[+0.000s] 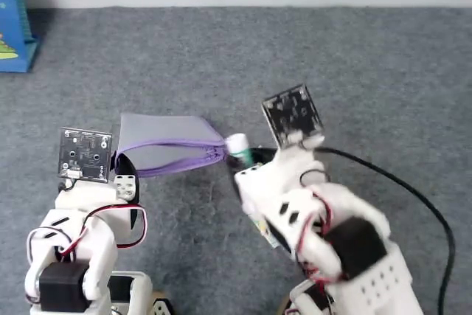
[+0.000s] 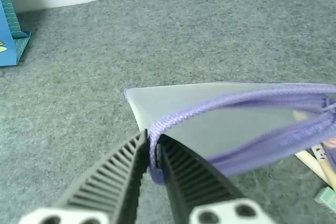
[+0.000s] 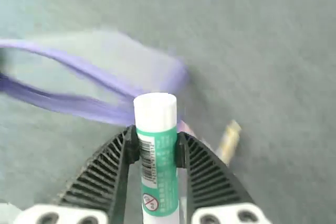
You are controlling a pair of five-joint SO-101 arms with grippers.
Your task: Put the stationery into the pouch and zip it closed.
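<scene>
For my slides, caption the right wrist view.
Right pincer holds a glue stick near the open purple pouch.

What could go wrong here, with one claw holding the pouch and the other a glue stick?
The left gripper pinches only the pouch's zip edge; it might slip and the mouth sag shut. The glue stick in the right gripper is near the pouch's end corner, so it may catch the zip.

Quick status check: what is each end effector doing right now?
Left end effector: closed, pinching the purple pouch by its zipper edge.
Right end effector: closed, holding a glue stick.
</scene>
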